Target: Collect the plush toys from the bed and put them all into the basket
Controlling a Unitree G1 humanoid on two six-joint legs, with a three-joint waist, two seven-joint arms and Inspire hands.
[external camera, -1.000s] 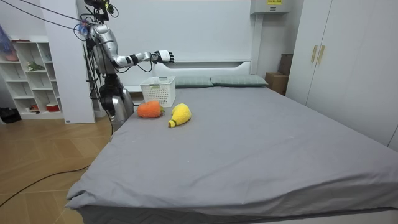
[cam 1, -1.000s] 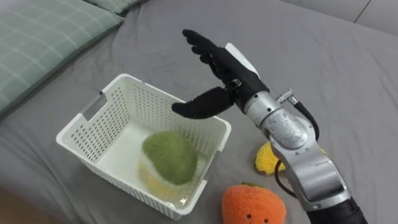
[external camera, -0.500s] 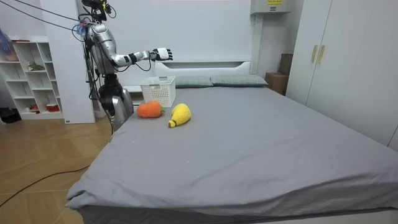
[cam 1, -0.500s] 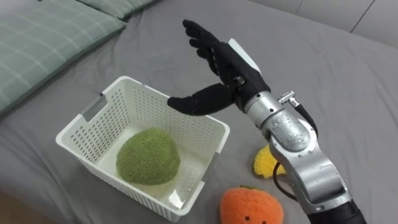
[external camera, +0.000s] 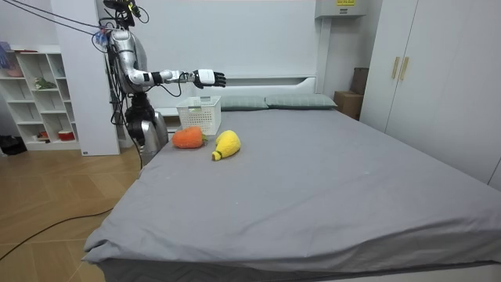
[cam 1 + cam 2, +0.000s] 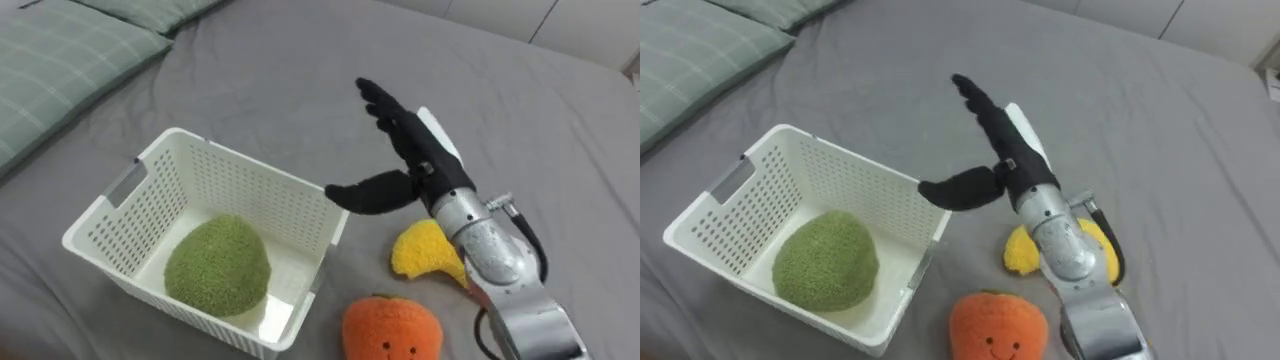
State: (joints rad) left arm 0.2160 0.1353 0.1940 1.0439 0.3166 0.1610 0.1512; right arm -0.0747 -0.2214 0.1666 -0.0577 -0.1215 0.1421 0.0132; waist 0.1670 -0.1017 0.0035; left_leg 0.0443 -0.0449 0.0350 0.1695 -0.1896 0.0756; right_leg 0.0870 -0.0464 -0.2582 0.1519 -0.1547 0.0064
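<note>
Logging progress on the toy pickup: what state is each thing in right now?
Basket: upright on the bed, holds one toy.
Green toy: inside the basket.
Orange toy: on the bed, outside the basket.
Yellow toy: on the bed, outside the basket.
Right hand: open, empty, raised beside the basket.

Held the right hand with fingers straight over the grey sheet just right of the white basket, thumb pointing at its rim. Showed a green plush toy inside the basket, with a yellow toy and an orange toy outside, right of it.
</note>
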